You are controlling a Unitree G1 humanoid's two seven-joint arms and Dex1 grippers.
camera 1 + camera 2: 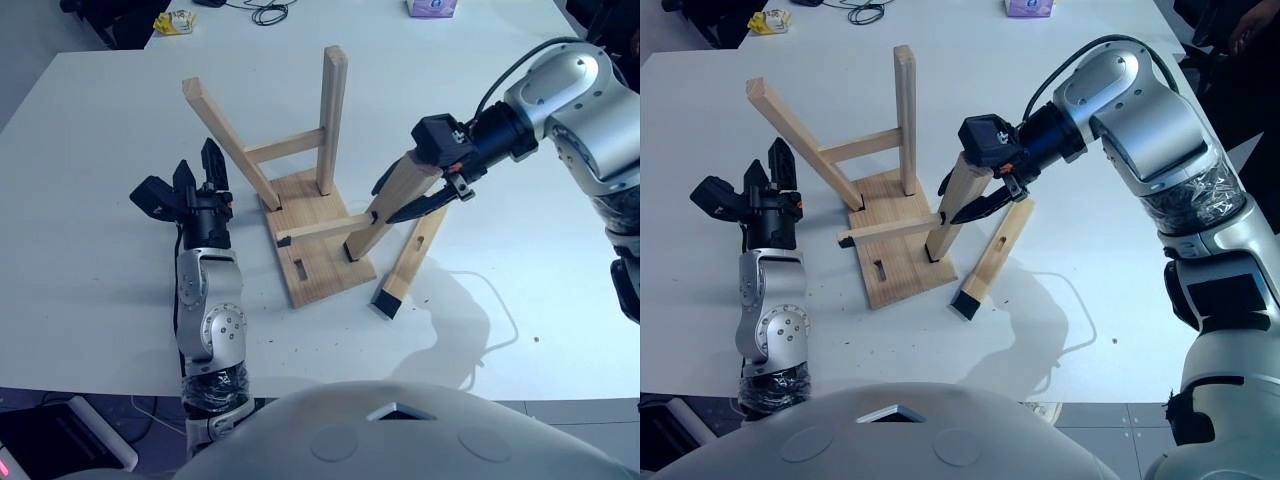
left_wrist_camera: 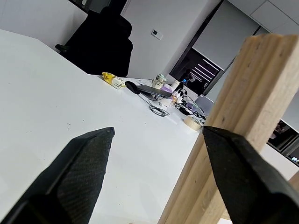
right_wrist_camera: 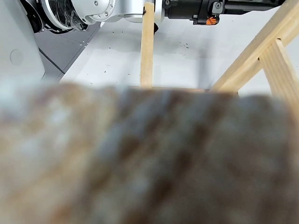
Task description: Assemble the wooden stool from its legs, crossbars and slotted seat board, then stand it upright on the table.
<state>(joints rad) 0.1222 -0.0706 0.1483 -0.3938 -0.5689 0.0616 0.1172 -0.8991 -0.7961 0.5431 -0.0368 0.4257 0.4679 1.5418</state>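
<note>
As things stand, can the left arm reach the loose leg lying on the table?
Probably not: the loose leg lies beyond the seat board, beside the right gripper and its held leg, with the standing legs between it and the left gripper.

This looks like an office or lab workroom. A black office chair [image 2: 105, 39] stands behind a large white table [image 2: 42, 98] carrying cables [image 2: 161, 111], a tape roll [image 2: 192, 122] and a tissue box [image 1: 432, 8].

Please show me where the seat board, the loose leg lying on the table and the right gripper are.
seat board [image 1: 330, 262]: left eye view, bare face beside a slot.
loose leg [image 1: 412, 258]: left eye view, middle of its length.
right gripper [image 1: 400, 198]: left eye view, midway between its fingertips.
</note>
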